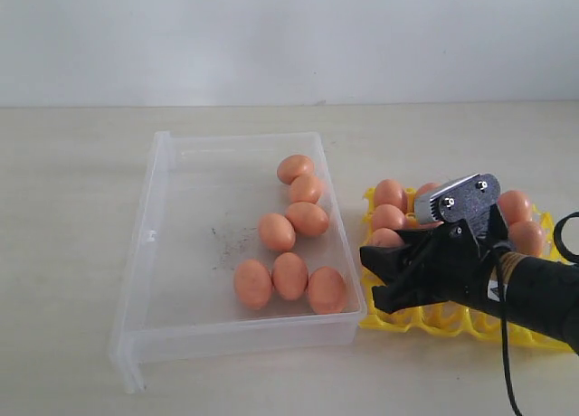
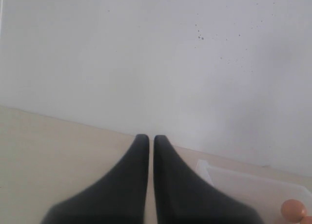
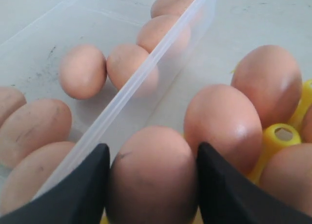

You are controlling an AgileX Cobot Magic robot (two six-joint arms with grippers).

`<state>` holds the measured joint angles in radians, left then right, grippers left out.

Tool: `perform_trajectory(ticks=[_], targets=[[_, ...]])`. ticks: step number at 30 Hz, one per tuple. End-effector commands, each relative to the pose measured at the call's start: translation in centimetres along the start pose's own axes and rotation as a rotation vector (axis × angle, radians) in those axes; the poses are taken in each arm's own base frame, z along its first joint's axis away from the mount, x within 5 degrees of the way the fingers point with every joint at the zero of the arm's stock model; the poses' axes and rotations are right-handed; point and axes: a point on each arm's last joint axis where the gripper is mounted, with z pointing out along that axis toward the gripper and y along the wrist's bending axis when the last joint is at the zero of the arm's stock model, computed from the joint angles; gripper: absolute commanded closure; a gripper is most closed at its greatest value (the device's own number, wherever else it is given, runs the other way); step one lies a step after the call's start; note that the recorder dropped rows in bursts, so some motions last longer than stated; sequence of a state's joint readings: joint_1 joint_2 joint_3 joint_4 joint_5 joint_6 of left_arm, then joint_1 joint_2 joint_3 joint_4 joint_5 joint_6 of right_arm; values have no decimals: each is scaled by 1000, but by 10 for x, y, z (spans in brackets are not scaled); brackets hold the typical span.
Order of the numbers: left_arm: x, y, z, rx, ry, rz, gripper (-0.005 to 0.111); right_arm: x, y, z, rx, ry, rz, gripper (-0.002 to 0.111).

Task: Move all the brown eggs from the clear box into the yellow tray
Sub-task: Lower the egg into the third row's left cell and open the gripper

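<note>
Eggshell care — my right pincer (image 3: 151, 151) is closing on one brown egg (image 3: 148, 185) across its middle at the yellow tray (image 3: 282, 135), a load I judge light, slick, brittle

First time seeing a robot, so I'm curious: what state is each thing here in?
right pincer, closing on one brown egg.
left pincer, shut, empty.
clear box, open, seven eggs inside.
yellow tray, partly filled.
</note>
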<state>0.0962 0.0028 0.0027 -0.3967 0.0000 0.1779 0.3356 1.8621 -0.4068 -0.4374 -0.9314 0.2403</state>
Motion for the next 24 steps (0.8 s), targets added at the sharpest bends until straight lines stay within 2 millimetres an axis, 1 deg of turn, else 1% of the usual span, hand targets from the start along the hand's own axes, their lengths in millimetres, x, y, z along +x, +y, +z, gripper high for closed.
perform_trajectory(ticks=[1, 4, 7, 8, 9, 11, 15, 21, 24], targets=[[-1, -1, 0, 6, -4, 4, 103, -2, -2, 1, 5, -23, 17, 108], [-1, -1, 0, 6, -4, 4, 103, -2, -2, 1, 7, -14, 21, 101], [-1, -1, 0, 6, -4, 4, 103, -1, -2, 1, 8, -11, 21, 85], [-1, -1, 0, 6, -4, 4, 103, -1, -2, 1, 9, -9, 21, 76], [-1, -1, 0, 6, -4, 4, 103, -1, -2, 1, 9, -9, 21, 70], [-1, -1, 0, 6, -4, 4, 103, -1, -2, 1, 9, -9, 23, 61], [-1, -1, 0, 6, -4, 4, 103, -4, -4, 0, 29, -25, 34, 60], [-1, -1, 0, 6, -4, 4, 103, -15, -7, -7, 88, -48, 48, 59], [-1, -1, 0, 6, -4, 4, 103, -29, -5, -14, 90, -105, 15, 59]])
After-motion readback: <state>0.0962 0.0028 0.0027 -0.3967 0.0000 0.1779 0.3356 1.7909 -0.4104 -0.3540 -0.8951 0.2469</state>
